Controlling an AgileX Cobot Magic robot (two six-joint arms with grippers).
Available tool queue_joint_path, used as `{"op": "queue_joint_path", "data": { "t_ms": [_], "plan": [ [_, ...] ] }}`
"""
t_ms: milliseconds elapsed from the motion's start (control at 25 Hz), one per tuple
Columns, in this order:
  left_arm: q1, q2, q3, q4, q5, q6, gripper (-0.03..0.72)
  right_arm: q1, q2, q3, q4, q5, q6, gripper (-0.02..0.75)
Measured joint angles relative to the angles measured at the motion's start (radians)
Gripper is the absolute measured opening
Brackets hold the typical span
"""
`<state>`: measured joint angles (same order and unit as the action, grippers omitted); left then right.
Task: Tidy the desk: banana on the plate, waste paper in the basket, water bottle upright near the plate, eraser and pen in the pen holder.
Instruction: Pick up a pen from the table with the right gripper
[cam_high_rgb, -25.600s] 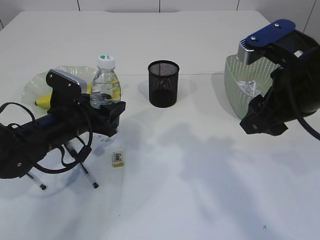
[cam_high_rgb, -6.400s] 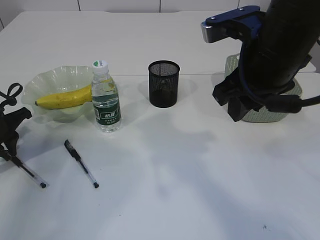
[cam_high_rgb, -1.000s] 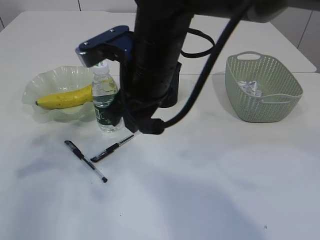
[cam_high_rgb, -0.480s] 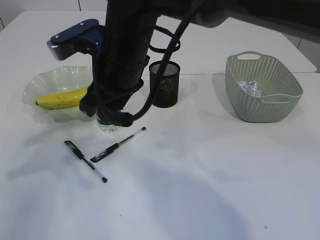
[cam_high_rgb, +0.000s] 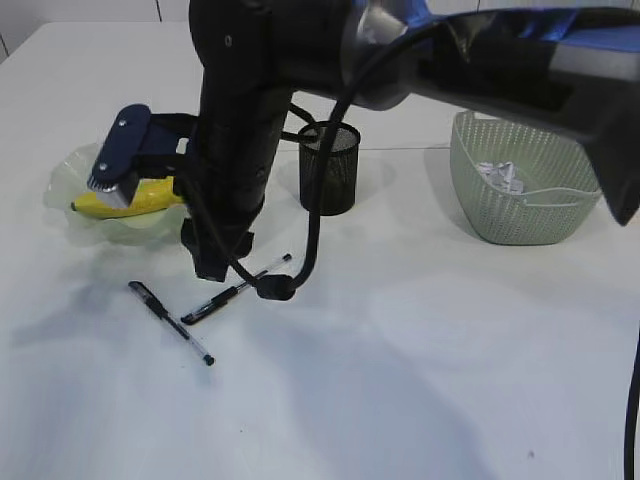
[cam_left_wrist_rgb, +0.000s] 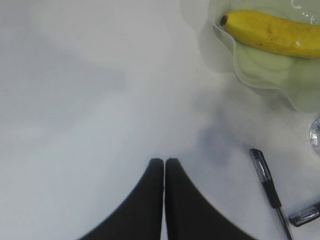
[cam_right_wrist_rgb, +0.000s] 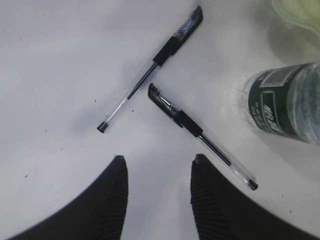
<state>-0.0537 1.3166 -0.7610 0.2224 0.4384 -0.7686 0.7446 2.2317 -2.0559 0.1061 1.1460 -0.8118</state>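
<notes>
Two pens (cam_high_rgb: 168, 321) (cam_high_rgb: 236, 289) lie on the table (cam_high_rgb: 420, 380). The right gripper (cam_right_wrist_rgb: 157, 172), jaws spread and empty, hovers over them. Behind, the banana (cam_high_rgb: 135, 198) rests on the plate (cam_high_rgb: 65, 175); the bottle (cam_right_wrist_rgb: 287, 107) stands nearby, apparently upright. The left gripper (cam_left_wrist_rgb: 164, 162) is pressed together. Farther: pen holder (cam_high_rgb: 330, 168), basket (cam_high_rgb: 525, 180).

Banana (cam_high_rgb: 150, 196): yellow, lying in the pale green plate (cam_high_rgb: 70, 170) at the left of the exterior view. Bottle (cam_right_wrist_rgb: 287, 102): clear, green label, seen at the right edge of the right wrist view and, just a bit, of the left one; hidden behind the arm in the exterior view. Two pens, black caps and grips, clear barrels: one (cam_high_rgb: 168, 321) lies lower left, the other (cam_high_rgb: 235, 292) just right of it, tips apart, forming a loose V. Holder (cam_high_rgb: 330, 167): black mesh, upright, centre. Basket (cam_high_rgb: 525, 180): green, right, with crumpled paper (cam_high_rgb: 503, 176) inside. Eraser: not visible.
</notes>
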Motion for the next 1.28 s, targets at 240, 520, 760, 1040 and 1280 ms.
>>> {"op": "queue_joint_path", "data": {
  "t_ms": [240, 520, 760, 1040, 1280],
  "plan": [
    [0.000, 0.000, 0.000, 0.033, -0.002, 0.007, -0.024, 0.000, 0.034, 0.000, 0.018, -0.022, -0.214, 0.318],
    [0.000, 0.000, 0.000, 0.037, -0.006, 0.008, -0.024, 0.000, 0.061, 0.000, -0.007, -0.141, -0.236, 0.317],
    [0.000, 0.000, 0.000, 0.024, -0.015, 0.020, -0.024, -0.010, 0.095, -0.004, 0.108, -0.156, -0.335, 0.317],
    [0.000, 0.035, 0.000, -0.197, -0.026, 0.295, -0.024, -0.030, 0.183, -0.119, 0.138, -0.057, -0.368, 0.317],
    [0.000, 0.040, 0.000, -0.411, 0.040, 0.633, -0.024, -0.065, 0.219, -0.207, 0.140, -0.008, -0.370, 0.316]
  ]
}}
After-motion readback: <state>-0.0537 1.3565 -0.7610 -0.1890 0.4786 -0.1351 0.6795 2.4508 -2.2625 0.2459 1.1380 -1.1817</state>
